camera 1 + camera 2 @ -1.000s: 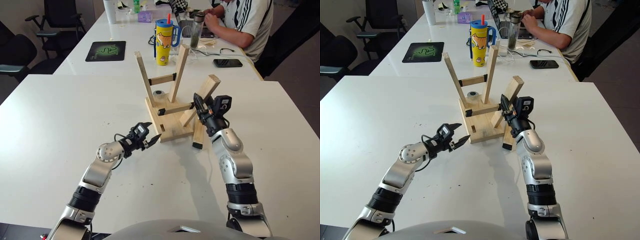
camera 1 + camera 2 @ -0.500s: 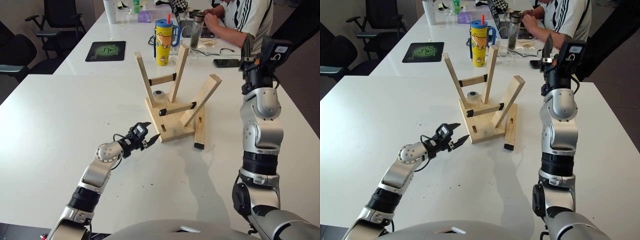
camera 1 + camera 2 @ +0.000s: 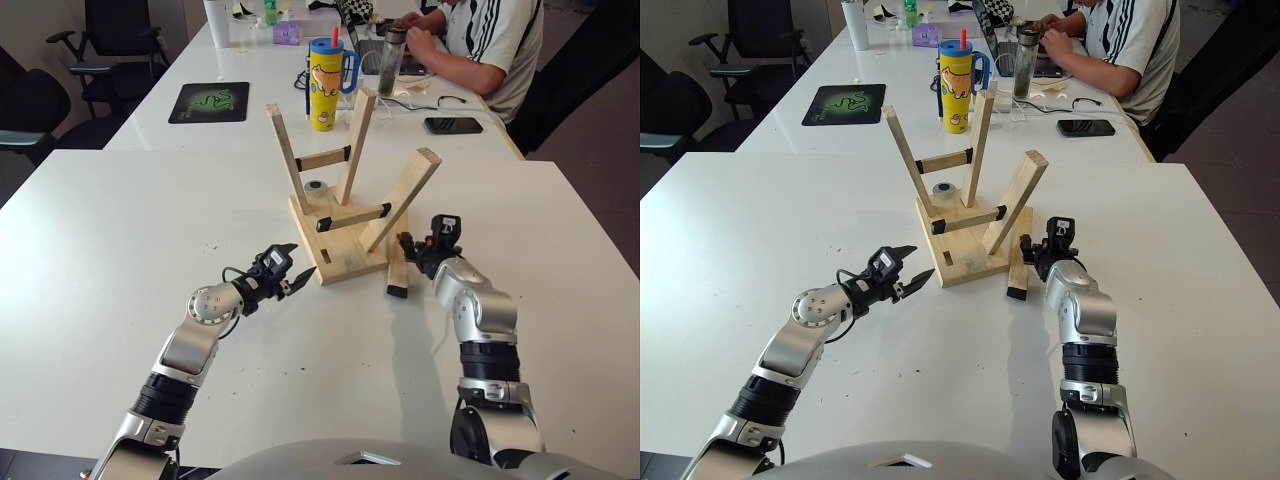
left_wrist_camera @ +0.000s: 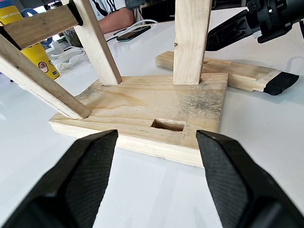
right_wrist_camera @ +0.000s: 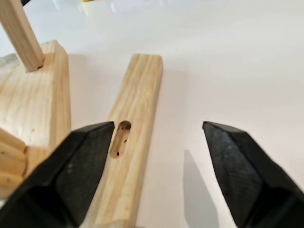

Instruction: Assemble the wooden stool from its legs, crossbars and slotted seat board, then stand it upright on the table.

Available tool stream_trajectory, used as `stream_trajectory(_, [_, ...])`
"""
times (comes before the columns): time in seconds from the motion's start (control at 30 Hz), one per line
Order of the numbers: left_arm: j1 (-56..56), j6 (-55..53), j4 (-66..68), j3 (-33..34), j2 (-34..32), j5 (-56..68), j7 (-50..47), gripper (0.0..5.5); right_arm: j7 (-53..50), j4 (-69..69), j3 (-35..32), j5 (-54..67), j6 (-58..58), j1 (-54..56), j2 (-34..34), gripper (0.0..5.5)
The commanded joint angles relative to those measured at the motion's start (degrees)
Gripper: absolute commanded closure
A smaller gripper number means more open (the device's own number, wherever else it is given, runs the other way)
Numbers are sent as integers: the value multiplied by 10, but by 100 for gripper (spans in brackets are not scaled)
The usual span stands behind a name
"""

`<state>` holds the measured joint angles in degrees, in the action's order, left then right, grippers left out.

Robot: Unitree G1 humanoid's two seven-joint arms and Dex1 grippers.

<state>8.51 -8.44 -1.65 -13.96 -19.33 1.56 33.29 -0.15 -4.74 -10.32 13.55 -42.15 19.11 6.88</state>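
The loose pale wooden leg with a black end cap [image 3: 398, 268] lies flat on the white worktop [image 3: 120, 220] at the 3 o'clock side of the upturned wooden seat board [image 3: 345, 255], its long axis running 12 to 6, right under the nearer right tool [image 3: 408, 243], which is spread open.

Lower left, the silver, rounded-shell left arm [image 3: 188, 345] runs through black ribbed joints to a black two-finger left gripper [image 3: 299, 261], with a thin black cable [image 3: 227, 273] looping at its wrist. Right of centre, the matching silver right arm [image 3: 482, 318] ends in a black right gripper [image 3: 408, 250]. The wedge-shaped fingers [image 4: 90, 171] show a fine dimpled texture.
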Motion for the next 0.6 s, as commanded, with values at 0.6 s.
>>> stream_trajectory(0.6, [2, -5, 0, 1, 10, -5, -10, 245, -75, -107, -7, -42, -140, 99, -17, 99])
